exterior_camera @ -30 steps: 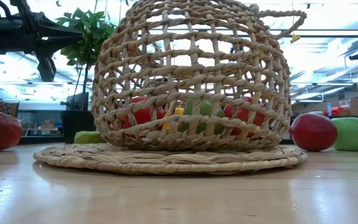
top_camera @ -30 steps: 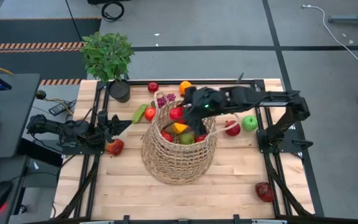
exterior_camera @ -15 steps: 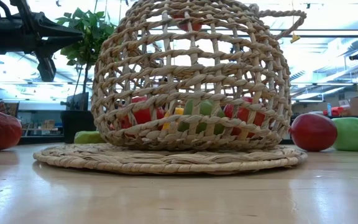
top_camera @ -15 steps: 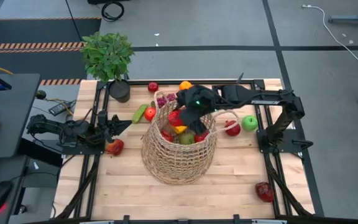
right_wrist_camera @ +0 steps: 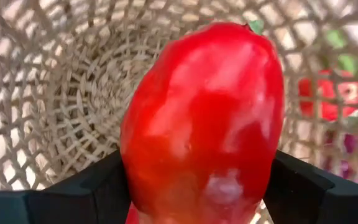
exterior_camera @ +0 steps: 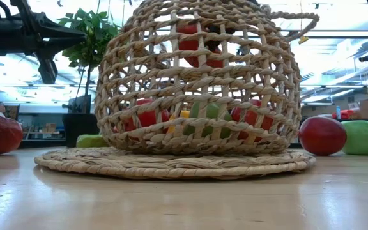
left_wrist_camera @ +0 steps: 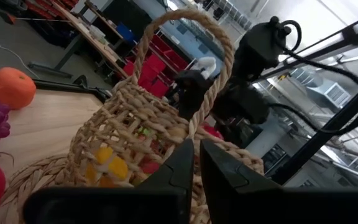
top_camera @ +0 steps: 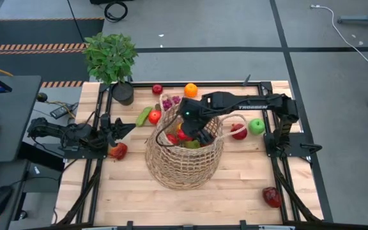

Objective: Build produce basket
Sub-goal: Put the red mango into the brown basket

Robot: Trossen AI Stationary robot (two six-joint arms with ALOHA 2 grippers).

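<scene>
The tan wicker basket (top_camera: 184, 156) stands mid-table on its round woven base (exterior_camera: 171, 163), with several fruits lying inside at the bottom. My right gripper (top_camera: 185, 132) reaches down into the basket's mouth, shut on a red pepper (right_wrist_camera: 204, 118). Through the weave, the pepper (exterior_camera: 195, 46) shows high inside the basket. My left gripper (top_camera: 124, 128) waits shut near the table's left edge, pointing at the basket with nothing between its fingers (left_wrist_camera: 188, 165). My right gripper pinches the red pepper between its two fingers (right_wrist_camera: 86, 186), which lie on opposite sides of its body (right_wrist_camera: 143, 177). The fingers come from above, slanting down from the table's right. The pepper hangs clear inside the basket's upper part, above the fruits at the bottom.
Loose produce lies around the basket: an orange (top_camera: 190, 89), a red apple (top_camera: 157, 89), grapes (top_camera: 169, 102), a cucumber (top_camera: 144, 116), a red apple (top_camera: 239, 131), a green apple (top_camera: 256, 126) and red pieces (top_camera: 118, 151) (top_camera: 271, 196). A potted plant (top_camera: 110, 57) stands far left.
My right gripper has sunk into the basket's mouth, moving almost straight down and tipping steeply downward. The red pepper has gone with it, from above the rim to inside the basket's upper part.
</scene>
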